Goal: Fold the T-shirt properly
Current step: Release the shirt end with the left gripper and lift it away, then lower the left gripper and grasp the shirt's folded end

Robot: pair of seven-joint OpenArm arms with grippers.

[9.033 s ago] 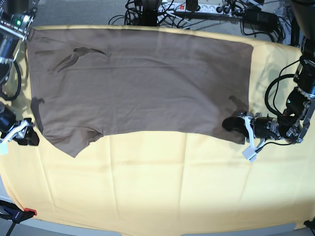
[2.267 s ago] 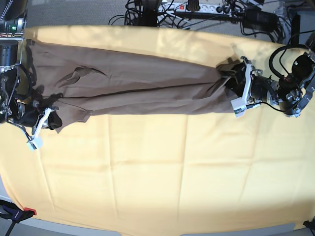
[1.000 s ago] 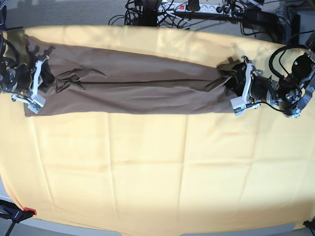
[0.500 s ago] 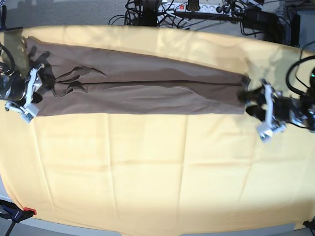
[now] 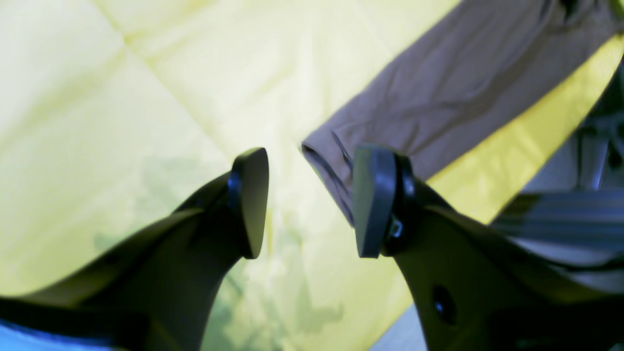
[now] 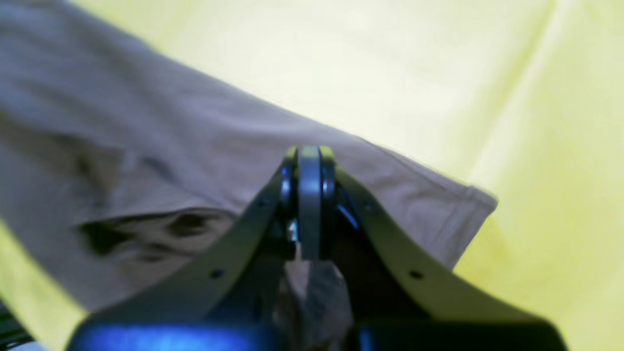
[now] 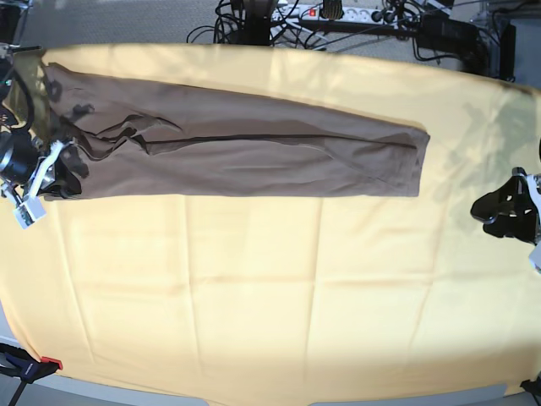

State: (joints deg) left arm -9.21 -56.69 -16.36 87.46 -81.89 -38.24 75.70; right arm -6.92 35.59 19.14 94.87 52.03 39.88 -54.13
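T-shirt (image 7: 237,156): taupe-brown, lying as a long narrow band across the far part of the yellow cloth (image 7: 254,288), lengthwise edges brought in to a seam-like line along the middle; bunched and wrinkled at the base view's left end.
Left gripper (image 5: 304,200): jaws about half open, nothing between them; hanging above bare cloth just off the shirt's squared end, at the base view's right edge, apart from the garment.
Right gripper (image 6: 309,195): fingers pressed together at the shirt's end; brown fabric showing at the base of the jaws, but blur leaves it uncertain whether they are pinching the cloth.
Progress: lengthwise fold judged done; crosswise folds into a compact packet not yet made; crumpled sleeve region at the left end likely wants smoothing first.
Surface: table draped wholly in creased yellow cloth.
Room: grey floor beyond the far edge, power strip (image 7: 325,10) and tangled black cables (image 7: 245,21).
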